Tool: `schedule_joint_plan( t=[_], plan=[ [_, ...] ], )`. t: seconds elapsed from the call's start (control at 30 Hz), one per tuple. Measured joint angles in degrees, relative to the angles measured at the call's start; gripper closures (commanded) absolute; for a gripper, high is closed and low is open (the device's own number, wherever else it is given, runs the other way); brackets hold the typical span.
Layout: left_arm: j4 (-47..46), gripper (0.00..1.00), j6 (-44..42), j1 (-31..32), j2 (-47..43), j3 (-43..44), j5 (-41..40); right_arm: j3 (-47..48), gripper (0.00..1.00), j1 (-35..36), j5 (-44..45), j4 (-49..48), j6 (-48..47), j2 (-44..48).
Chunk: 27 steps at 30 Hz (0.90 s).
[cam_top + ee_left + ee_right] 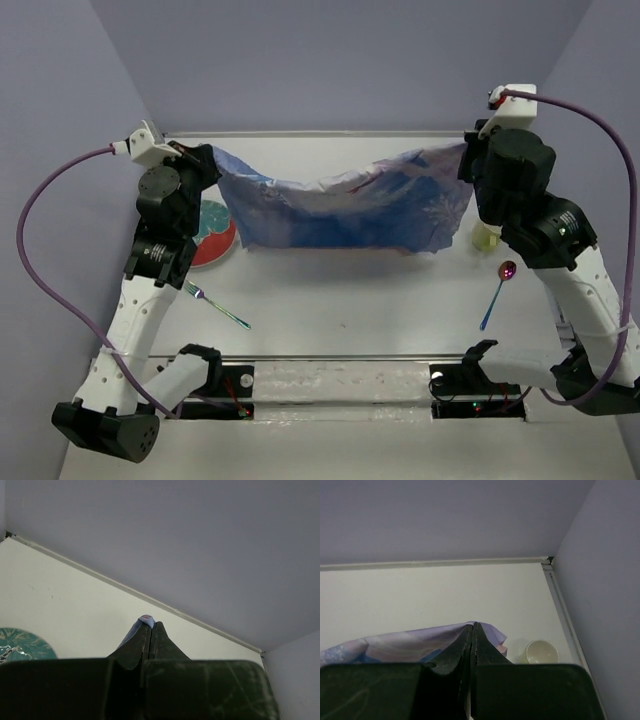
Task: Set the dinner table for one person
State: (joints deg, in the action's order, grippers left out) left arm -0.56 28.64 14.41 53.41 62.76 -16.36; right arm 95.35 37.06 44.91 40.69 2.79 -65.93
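Top external: arms raised apart, left claw [212,153] and right claw [467,150] pinch cloth mat [340,205] corners.

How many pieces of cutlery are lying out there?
2. A fork lies front-left, near the plate; a spoon lies at the right, near the small cup. The raised cloth could hide more.

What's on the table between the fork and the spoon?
Nothing. In the top view the dinner table is bare between the fork and the spoon. The blue cloth hangs farther back.
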Motion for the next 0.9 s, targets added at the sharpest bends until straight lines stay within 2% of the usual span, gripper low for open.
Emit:
schedule_joint_plan(
  t=[0.1, 0.23, 0.3, 0.37, 0.5, 0.6, 0.67, 0.73, 0.8, 0.9],
  plan=[
    [0.2, 1.0, 0.0, -0.8, 2.1, 3.2, 1.8, 4.2, 1.0, -1.7, 0.0, -1.4, -2.0, -1.4],
    [0.3, 1.0, 0.0, -2.8, 6.7, 7.6, 4.9, 7.5, 1.0, -9.2, -3.1, -4.2, -3.9, -5.1],
    [0.6, 1.0, 0.2, -4.7, 10.7, 11.3, 7.4, 11.6, 1.0, -15.2, -6.7, -4.9, -4.2, -10.7],
    [1.4, 1.0, 0.5, -6.8, 15.0, 15.8, 10.4, 17.1, 1.0, -17.9, -9.6, -5.1, -4.8, -16.4],
    [2.4, 1.0, 1.1, -10.8, 23.7, 26.2, 15.6, 35.9, 1.0, -20.7, -13.7, -6.5, -7.8, -33.7],
    [3.2, 1.0, 1.6, -12.4, 27.6, 31.2, 18.2, 38.4, 1.0, -21.4, -16.3, -6.3, -8.4, -36.7],
    [3.5, 1.0, 1.7, -12.7, 28.1, 31.8, 19.5, 36.8, 1.0, -21.7, -17.4, -6.6, -8.6, -35.7],
    [2.6, 1.0, 1.9, -12.7, 27.5, 31.1, 20.1, 29.9, 1.0, -21.8, -18.1, -9.5, -8.7, -31.5],
    [-0.1, 1.0, 2.1, -12.6, 24.7, 25.6, 20.7, 16.9, 1.0, -21.9, -19.2, -13.8, -8.0, -22.9],
    [-4.7, 1.0, 3.3, -12.7, 17.5, 9.8, 21.4, -7.5, 1.0, -22.1, -21.2, -21.6, -4.9, -9.5]
  ],
)
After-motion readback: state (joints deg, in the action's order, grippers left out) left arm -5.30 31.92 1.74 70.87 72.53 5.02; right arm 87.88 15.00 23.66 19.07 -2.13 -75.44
